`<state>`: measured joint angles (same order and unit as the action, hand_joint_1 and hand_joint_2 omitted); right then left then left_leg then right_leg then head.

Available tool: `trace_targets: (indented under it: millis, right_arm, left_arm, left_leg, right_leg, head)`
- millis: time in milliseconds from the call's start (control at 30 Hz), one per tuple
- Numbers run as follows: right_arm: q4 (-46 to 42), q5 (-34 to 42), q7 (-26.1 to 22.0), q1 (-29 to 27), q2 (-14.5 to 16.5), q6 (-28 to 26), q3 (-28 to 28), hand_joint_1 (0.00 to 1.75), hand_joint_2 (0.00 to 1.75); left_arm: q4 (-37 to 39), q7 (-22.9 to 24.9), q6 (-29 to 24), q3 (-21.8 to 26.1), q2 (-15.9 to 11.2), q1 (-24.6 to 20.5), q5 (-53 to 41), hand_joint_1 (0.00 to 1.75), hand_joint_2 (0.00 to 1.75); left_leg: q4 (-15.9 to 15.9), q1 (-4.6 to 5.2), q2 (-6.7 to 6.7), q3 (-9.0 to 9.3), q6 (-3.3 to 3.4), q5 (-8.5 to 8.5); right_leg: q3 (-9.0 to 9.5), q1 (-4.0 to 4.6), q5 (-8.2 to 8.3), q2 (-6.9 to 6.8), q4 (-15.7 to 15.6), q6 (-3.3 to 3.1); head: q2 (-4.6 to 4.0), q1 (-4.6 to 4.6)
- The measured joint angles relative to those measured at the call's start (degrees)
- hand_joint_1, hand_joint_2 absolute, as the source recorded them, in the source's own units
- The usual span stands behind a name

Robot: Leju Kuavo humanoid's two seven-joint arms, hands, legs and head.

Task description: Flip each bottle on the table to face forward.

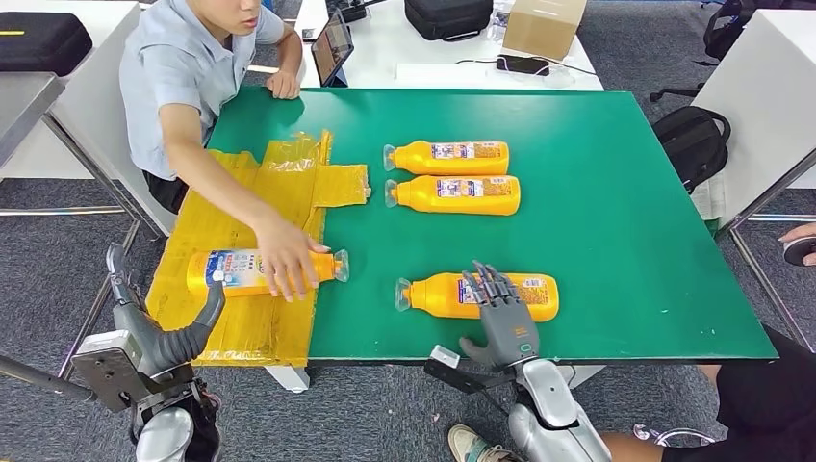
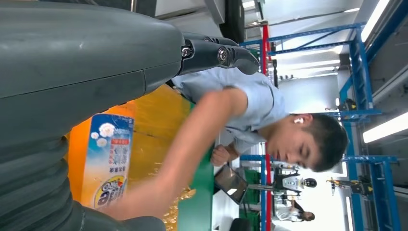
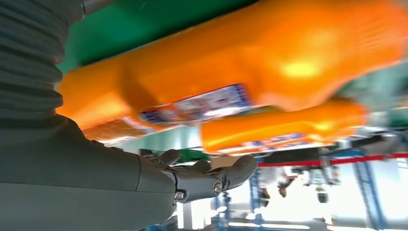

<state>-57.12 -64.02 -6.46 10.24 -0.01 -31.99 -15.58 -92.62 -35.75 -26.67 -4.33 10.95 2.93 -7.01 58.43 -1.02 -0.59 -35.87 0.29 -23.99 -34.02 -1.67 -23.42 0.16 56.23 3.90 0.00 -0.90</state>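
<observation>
Your right hand sits at the near edge of the green surface, fingers spread and reaching over the nearest bottle. They lie on top of it or just above it; you cannot tell whether they truly grip, so treat it as holding nothing yet. That bottle lies on its side, cap to your left, with the hand over part of its label.

Your left hand hangs off the near left corner, fingers loosely apart and empty. Just beyond it a person's hand presses on another bottle lying on the yellow plastic sheet. Two more bottles lie side by side farther back, labels up.

The main risk is the roll. The bottle is smooth and rounded, so a shallow touch from above could let it spin past its front face or slide toward the near edge and fall. If you close without the thumb under it, it may squirt out sideways.

Keep your left arm quiet while the person's arm is over that bottle; any reach there could strike them.
</observation>
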Motion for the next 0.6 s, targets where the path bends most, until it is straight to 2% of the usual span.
trace_targets:
  millis: [367, 600]
  right_arm:
    - [5.8, 1.2, 1.4, 4.6, -0.7, 5.4, 3.5, 0.0, 1.75]
    - [9.9, -4.0, 8.7, 8.4, -1.1, 6.7, 3.5, 0.0, 1.75]
  left_arm:
    - [-0.6, 0.5, 1.1, -1.5, 0.0, -0.9, 1.1, 0.0, 1.75]
    - [-0.5, 1.6, 2.2, -1.5, 0.0, -1.1, 2.0, 0.0, 1.75]
  left_leg:
    - [0.0, -0.01, 0.06, 0.01, 0.0, 0.0]
    - [0.0, -0.01, 0.04, 0.12, 0.01, 0.02]
  right_leg:
    - [-0.01, 0.0, 0.0, 0.02, 0.0, 0.0]
    - [0.09, 0.0, 0.02, 0.03, 0.0, -0.01]
  head:
    - [0.0, 0.0]
    - [0.0, 0.01]
